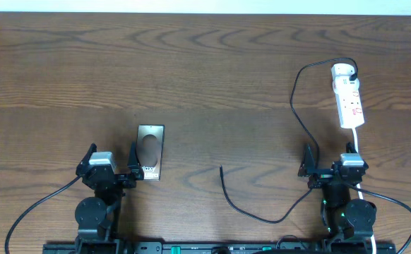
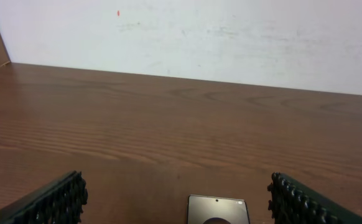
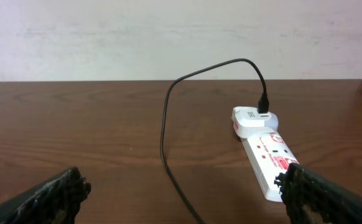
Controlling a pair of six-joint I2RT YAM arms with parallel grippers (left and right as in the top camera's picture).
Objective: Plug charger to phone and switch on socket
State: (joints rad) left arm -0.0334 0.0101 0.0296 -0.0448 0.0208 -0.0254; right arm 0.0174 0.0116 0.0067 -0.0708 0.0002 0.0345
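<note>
The phone [image 1: 150,152] lies flat on the table at centre left, its near end just right of my left gripper [image 1: 112,159]. Its far end also shows low in the left wrist view [image 2: 218,210], between the open, empty fingers [image 2: 178,199]. The socket [image 1: 349,97], a white strip with red marks, lies at the back right. The charger [image 1: 295,106] is plugged into the socket's top end, loops left, runs down past my right gripper [image 1: 329,161] and ends loose at mid table [image 1: 222,168]. In the right wrist view the cable [image 3: 163,127] and socket [image 3: 265,152] lie ahead of the open, empty fingers [image 3: 181,190].
A white cord [image 1: 357,141] runs from the socket's near end down to the right arm. The robots' black cables [image 1: 32,212] trail at the front edge. A pale wall [image 2: 187,37] stands behind the wooden table [image 1: 212,77].
</note>
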